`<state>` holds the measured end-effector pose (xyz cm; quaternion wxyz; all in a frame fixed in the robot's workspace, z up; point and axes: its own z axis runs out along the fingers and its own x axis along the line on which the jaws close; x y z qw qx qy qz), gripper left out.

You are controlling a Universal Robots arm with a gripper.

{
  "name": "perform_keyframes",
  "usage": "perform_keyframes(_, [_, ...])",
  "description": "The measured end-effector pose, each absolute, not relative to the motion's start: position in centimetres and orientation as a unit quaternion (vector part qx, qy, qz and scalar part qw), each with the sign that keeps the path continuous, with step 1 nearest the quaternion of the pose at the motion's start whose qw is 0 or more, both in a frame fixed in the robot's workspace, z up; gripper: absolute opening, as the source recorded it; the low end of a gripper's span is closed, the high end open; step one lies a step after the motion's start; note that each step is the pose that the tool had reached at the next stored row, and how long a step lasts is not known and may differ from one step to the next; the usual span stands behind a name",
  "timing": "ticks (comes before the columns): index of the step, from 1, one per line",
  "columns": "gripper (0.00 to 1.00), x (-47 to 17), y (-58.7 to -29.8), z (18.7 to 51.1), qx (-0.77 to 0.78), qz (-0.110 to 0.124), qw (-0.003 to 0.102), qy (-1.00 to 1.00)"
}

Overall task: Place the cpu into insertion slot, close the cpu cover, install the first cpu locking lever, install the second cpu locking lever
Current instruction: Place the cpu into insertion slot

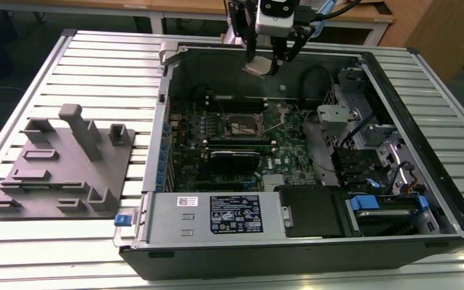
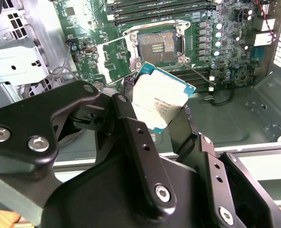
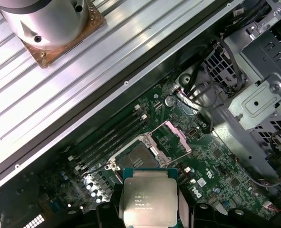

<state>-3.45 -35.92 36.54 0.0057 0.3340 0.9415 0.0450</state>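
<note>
**Claw clenched on the cpu above the open case, socket uncovered**

*Exterior view.* You see the claw (image 1: pixel 266 65) hanging over the far rim of the computer case (image 1: pixel 377 90), which lies open on the slatted counter (image 1: pixel 95 66). It grasps the cpu (image 1: pixel 257 67), which is tilted and high above the board. The chip is well apart from the insertion slot (image 1: pixel 243 125) in the middle of the motherboard. This height probably keeps the chip clear of the case wall and cables. A grey fixture (image 1: pixel 63 163) rests on the counter, toward the exterior view's left of the case.

*Second wrist view.* The cpu (image 2: pixel 161 102) is pinched by opposite edges between the black fingers (image 2: pixel 128 118), with its pale face toward the camera. You may judge that the edge grip spares the contact side. Beyond it the insertion slot (image 2: pixel 158 45) lies bare. The cpu cover (image 2: pixel 114 59) is swung open to one side, so nothing bars entry.

*First wrist view.* The cpu (image 3: pixel 150 199) sits flat in the claw. The insertion slot (image 3: pixel 139 156) lies between the memory slots (image 3: pixel 109 140) and the opened cpu cover (image 3: pixel 174 140). The chip's edges run askew to the socket's rim, so the chip appears not yet aligned. It is not yet seated, and the cover is not yet closed.
</note>
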Motion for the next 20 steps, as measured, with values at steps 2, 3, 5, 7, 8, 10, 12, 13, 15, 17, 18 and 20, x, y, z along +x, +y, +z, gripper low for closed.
perform_keyframes(2, [0.54, -3.45, -35.92, 36.54, 0.336, 0.045, 0.006, 0.941])
perform_keyframes(3, [0.54, -3.45, -35.92, 36.54, 0.337, 0.045, 0.006, 0.94])
perform_keyframes(5, [0.54, -3.45, -35.93, 36.54, 0.339, 0.045, 0.006, 0.94])
perform_keyframes(7, [0.54, -3.45, -35.92, 36.54, 0.341, 0.045, 0.006, 0.939])
perform_keyframes(8, [0.54, -3.45, -35.92, 36.54, 0.342, 0.045, 0.006, 0.939])
perform_keyframes(10, [0.54, -3.45, -35.92, 36.54, 0.343, 0.045, 0.006, 0.938])
perform_keyframes(12, [0.54, -3.45, -35.9, 36.54, 0.343, 0.045, 0.006, 0.938])
perform_keyframes(13, [0.54, -3.46, -35.9, 36.54, 0.343, 0.045, 0.006, 0.938])
perform_keyframes(15, [0.54, -3.47, -35.9, 36.54, 0.345, 0.045, 0.006, 0.938])
perform_keyframes(17, [0.54, -3.48, -35.9, 36.54, 0.347, 0.045, 0.006, 0.937])
perform_keyframes(18, [0.54, -3.48, -35.9, 36.54, 0.348, 0.045, 0.006, 0.936])
perform_keyframes(20, [0.54, -3.48, -35.91, 36.54, 0.349, 0.045, 0.006, 0.936])
